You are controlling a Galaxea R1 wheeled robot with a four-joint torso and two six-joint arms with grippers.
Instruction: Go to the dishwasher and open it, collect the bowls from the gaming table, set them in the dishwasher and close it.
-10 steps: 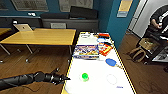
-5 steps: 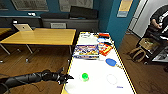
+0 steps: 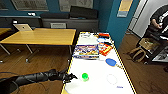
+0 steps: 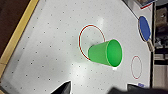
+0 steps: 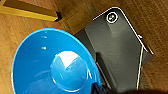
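Head view: one green cup [image 3: 85,76] before left hand [image 3: 71,77], grip unclear; right wrist view: one blue bowl [image 5: 53,63] close up

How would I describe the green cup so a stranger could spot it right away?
Find the long white gaming table with yellow sides. At its near end, just beyond the left tool, stands a small cup. It is the only bright green thing on that table.
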